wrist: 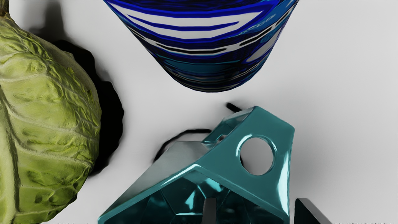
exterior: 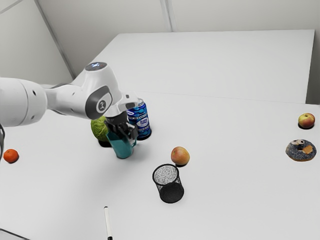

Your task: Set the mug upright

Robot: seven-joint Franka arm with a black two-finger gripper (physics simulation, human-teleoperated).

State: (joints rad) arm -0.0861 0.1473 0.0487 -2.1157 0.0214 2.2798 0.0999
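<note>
Mug (exterior: 121,148) is beneath my gripper (exterior: 128,135), its mouth turned up toward me; I can't tell whether it stands quite level. My fingers are spread, one inside the mug, one outside, its wall between them unpinched. Near the mug are the cabbage (exterior: 100,129) and the blue can (exterior: 142,121); the mesh cup (exterior: 171,191) lies toward the exterior view's right of it.

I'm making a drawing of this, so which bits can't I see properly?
- Part of the mug: cut off by the bottom edge, wrist view.
- The can's top: cut off by the top edge, wrist view.
- The can's small print: too small, exterior view.
- One side of the cabbage: cut off by the left edge, wrist view.
</note>
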